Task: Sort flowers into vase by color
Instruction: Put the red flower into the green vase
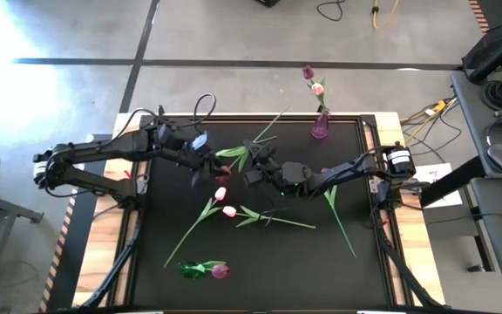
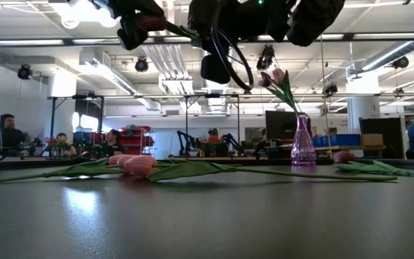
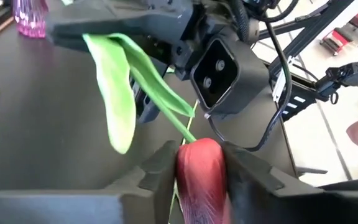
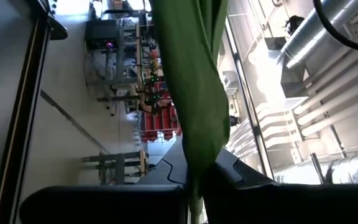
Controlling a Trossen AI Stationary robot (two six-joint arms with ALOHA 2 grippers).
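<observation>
Two vases (image 1: pixel 320 127), seven tulips (image 1: pixel 229 211).

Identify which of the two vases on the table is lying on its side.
The green vase near the table's front edge lies on its side, a flower head at its mouth. The purple vase at the far edge stands upright, holding two tulips.

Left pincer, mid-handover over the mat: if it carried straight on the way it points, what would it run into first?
Probably the right pincer: the left pincer holds the red tulip by its head, and the right arm's wrist camera sits directly ahead. Depth between them is unclear.
</observation>
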